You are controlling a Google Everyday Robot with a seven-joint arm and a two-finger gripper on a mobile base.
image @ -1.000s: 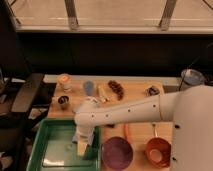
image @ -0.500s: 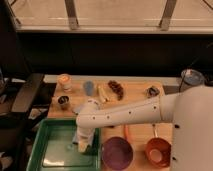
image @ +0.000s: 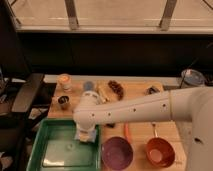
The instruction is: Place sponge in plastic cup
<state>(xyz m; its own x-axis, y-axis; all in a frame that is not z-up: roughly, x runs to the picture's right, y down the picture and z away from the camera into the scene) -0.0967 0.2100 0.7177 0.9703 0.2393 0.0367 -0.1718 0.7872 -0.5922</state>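
Note:
The light-blue plastic cup (image: 89,86) stands upright at the back of the wooden table, left of centre. My gripper (image: 84,134) hangs from the white arm (image: 135,109) over the right end of the green tray (image: 37,145), well in front of the cup. A small pad, the sponge (image: 81,136), shows at the gripper's tip. It is held clear of the tray.
An orange-and-white cup (image: 64,80) and a small dark metal cup (image: 63,101) stand left of the blue cup. A purple bowl (image: 116,152) and an orange bowl (image: 160,151) sit front right. Brown food (image: 117,89) lies at the back. A pale sheen (image: 52,161) lies in the tray.
The gripper has risen slightly with the sponge over the right end of the tray. Nothing else has moved.

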